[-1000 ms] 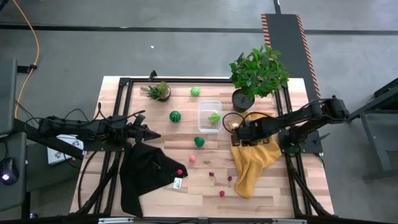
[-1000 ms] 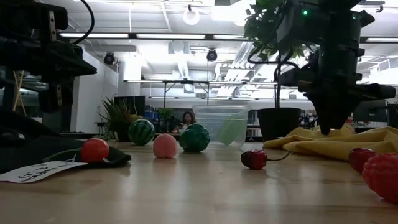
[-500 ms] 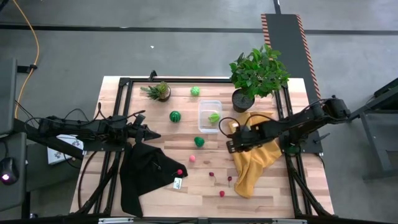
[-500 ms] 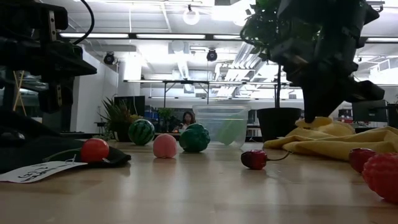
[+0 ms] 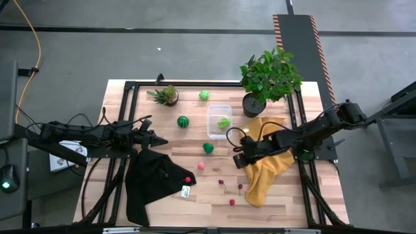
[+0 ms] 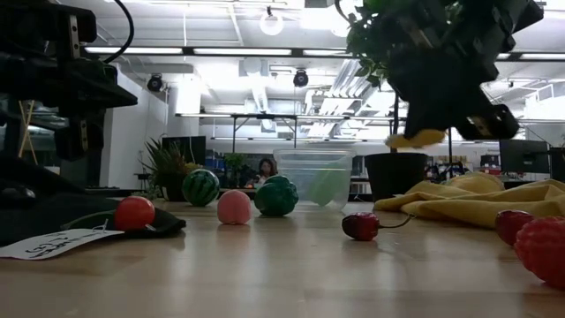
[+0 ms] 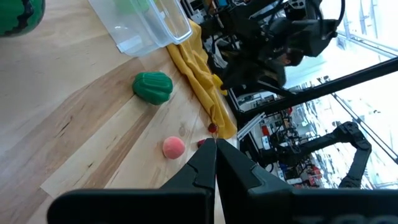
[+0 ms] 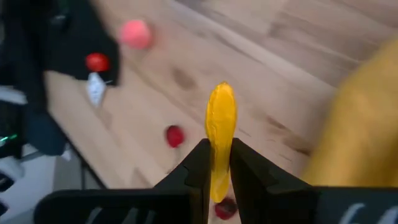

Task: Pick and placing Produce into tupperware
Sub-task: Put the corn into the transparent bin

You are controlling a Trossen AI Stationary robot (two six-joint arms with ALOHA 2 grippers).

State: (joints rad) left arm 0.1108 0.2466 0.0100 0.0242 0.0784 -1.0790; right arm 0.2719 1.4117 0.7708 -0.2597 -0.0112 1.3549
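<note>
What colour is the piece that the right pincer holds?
Yellow. The piece shows best in the right wrist view, between the fingers of the right pincer.

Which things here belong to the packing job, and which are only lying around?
For the job:
- clear box
- yellow piece in the right tool
- striped melon
- green balls
- pink ball

Lying about:
- yellow cloth
- black cloth
- potted plants

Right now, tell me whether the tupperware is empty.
Not empty. The tupperware holds one light-green leafy piece; the right gripper holds a yellow piece outside it.
</note>
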